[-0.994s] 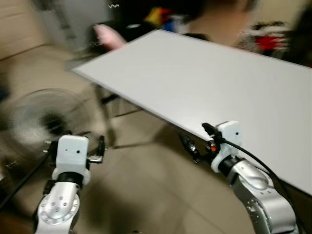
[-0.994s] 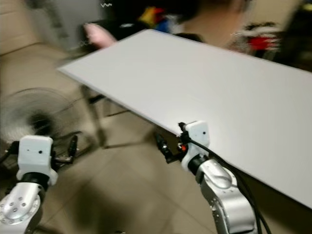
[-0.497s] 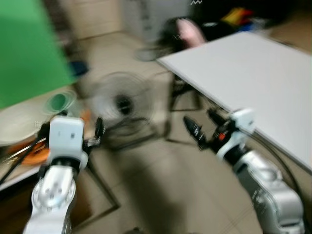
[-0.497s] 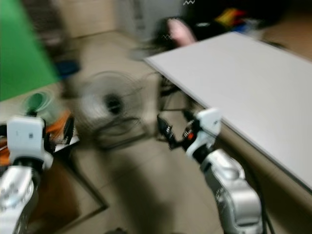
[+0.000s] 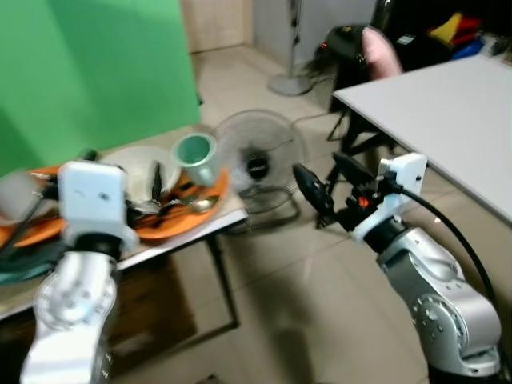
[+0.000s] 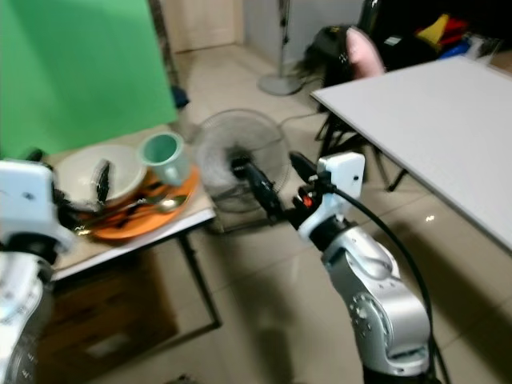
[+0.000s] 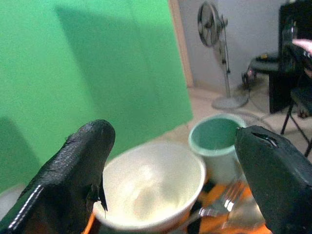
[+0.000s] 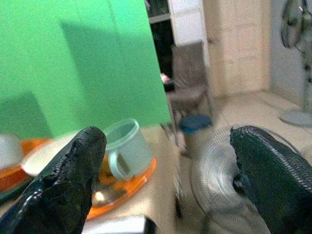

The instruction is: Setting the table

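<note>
Left claw [image 7: 170, 180] released, facing a white bowl [image 7: 151, 187] and green mug [image 7: 217, 141] on the orange tray [image 5: 188, 212]. Right claw [image 8: 165, 170] released, held over the floor [image 5: 320, 296] beside the table [image 5: 232, 214].

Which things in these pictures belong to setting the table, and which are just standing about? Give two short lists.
For the job:
white bowl
green mug
orange tray with cutlery
white table
left gripper and right gripper, both open

Standing about:
floor fan
green screen
standing fan
</note>
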`<state>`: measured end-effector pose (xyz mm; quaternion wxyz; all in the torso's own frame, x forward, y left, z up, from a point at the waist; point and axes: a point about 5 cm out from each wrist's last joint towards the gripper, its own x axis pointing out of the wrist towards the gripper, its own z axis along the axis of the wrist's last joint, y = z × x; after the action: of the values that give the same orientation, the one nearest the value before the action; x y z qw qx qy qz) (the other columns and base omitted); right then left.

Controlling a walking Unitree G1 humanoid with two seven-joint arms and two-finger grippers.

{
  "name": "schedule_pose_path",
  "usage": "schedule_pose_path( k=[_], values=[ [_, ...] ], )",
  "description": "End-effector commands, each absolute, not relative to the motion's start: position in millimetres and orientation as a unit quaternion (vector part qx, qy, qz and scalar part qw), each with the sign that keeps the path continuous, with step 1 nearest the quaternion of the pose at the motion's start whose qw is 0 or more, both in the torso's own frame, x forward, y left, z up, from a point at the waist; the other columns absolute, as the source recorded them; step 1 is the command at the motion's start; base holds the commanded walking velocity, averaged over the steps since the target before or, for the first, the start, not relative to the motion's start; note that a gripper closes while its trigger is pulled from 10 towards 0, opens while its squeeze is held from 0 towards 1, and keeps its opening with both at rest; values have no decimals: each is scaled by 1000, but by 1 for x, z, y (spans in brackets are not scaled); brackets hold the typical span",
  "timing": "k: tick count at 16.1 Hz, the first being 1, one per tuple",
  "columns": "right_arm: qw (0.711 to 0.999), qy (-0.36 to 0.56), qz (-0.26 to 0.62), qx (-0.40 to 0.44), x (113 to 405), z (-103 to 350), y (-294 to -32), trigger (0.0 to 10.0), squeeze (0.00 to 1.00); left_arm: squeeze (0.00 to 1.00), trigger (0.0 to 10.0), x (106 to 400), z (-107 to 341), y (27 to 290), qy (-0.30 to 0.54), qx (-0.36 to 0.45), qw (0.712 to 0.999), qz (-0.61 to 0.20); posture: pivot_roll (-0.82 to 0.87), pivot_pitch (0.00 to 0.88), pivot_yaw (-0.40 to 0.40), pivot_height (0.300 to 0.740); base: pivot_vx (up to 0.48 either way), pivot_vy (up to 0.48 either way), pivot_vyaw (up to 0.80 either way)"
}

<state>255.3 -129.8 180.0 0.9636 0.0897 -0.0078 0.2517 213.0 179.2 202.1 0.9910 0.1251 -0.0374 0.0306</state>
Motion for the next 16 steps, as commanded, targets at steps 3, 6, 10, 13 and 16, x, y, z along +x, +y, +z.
schedule_pose_path(
  k=[3, 6, 10, 13, 16],
  values=[
    [963, 60, 244, 92, 255, 162, -124, 10000, 0, 0, 10000, 207, 191, 188, 1, 140, 988, 59, -48, 21, 47, 740, 0, 80, 0],
    [959, 57, 267, 74, 254, 162, -118, 10000, 0, 0, 10000, 204, 188, 191, 11, 119, 990, 77, -39, 25, 40, 740, 0, 0, 0],
    [962, 67, 259, 58, 257, 156, -119, 10000, 0, 0, 10000, 201, 186, 190, 15, 139, 988, 71, -27, 26, 32, 740, 0, 0, 200],
    [964, 68, 249, 63, 259, 154, -121, 10000, 0, 0, 10000, 203, 187, 188, 15, 140, 989, 54, -25, 27, 41, 740, 177, 0, 800],
    [964, 67, 251, 63, 258, 153, -121, 10000, 0, 0, 10000, 204, 187, 186, 14, 141, 989, 43, -27, 25, 52, 740, 335, 0, 800]
  ],
)
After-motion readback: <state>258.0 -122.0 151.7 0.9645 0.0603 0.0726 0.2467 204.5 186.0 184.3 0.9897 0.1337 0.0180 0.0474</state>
